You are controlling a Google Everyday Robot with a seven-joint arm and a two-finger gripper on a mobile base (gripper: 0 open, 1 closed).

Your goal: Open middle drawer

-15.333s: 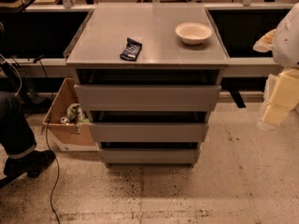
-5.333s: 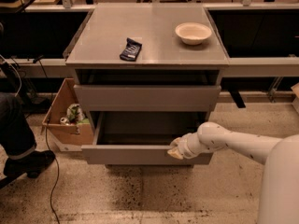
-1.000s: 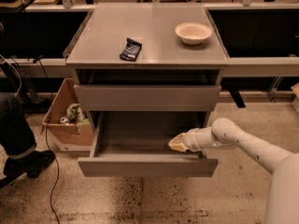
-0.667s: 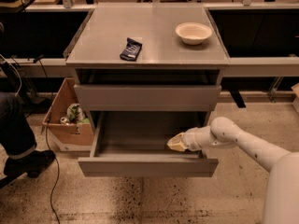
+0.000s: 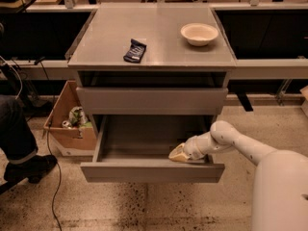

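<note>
The gripper [image 5: 176, 153], its hold impossible to tell, sits low inside the open middle drawer [image 5: 151, 171]; a careless withdrawal could snag the front wall.

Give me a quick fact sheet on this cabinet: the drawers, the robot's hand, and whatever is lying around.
middle drawer: pulled well out
upper drawer: shut
gripper: inside the open drawer, near its right front corner, just behind the front panel
cabinet top: pale bowl at back right, dark packet left of centre
floor, left of cabinet: open cardboard box with items inside
</note>
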